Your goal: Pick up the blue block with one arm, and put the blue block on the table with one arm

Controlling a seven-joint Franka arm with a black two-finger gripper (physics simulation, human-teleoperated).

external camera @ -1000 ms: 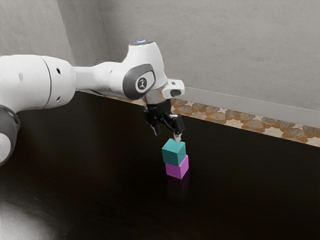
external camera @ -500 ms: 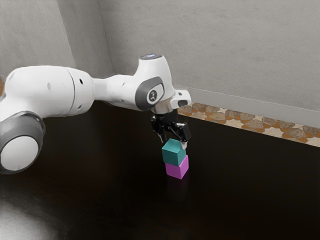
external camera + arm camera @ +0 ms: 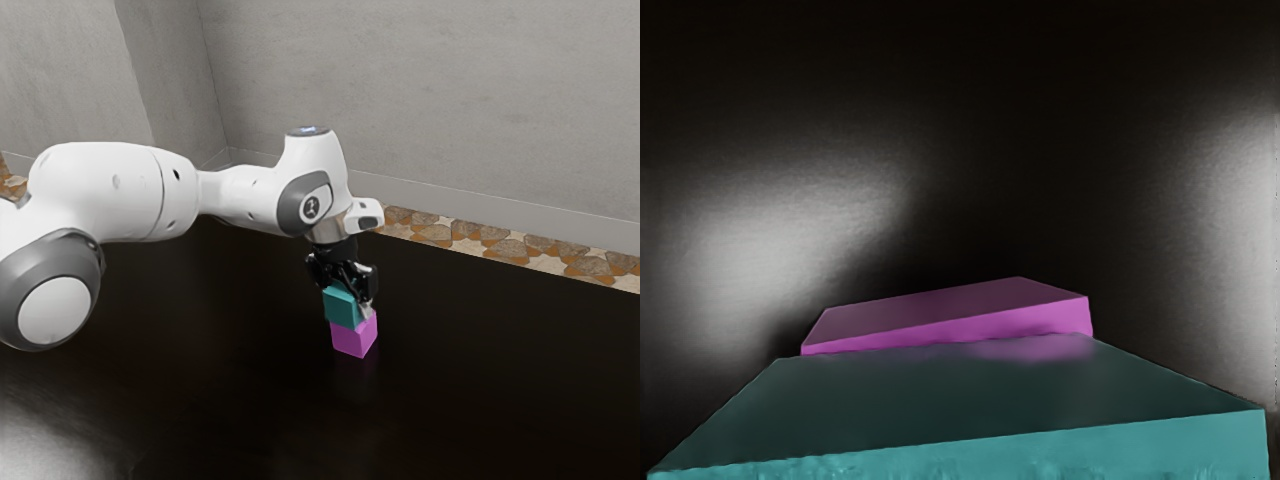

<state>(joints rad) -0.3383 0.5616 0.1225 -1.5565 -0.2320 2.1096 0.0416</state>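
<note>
From exterior view's left, white arm [image 3: 120,190] reaches right over dark table [image 3: 200,370]. Blue block [image 3: 341,308] sits mid-scene on pink block [image 3: 353,338], slightly offset, pink one standing on table. My gripper [image 3: 347,303] is down around blue block; can't tell whether it's clenched or released. Far right, patterned floor [image 3: 510,245] below grey wall [image 3: 430,100].
</note>
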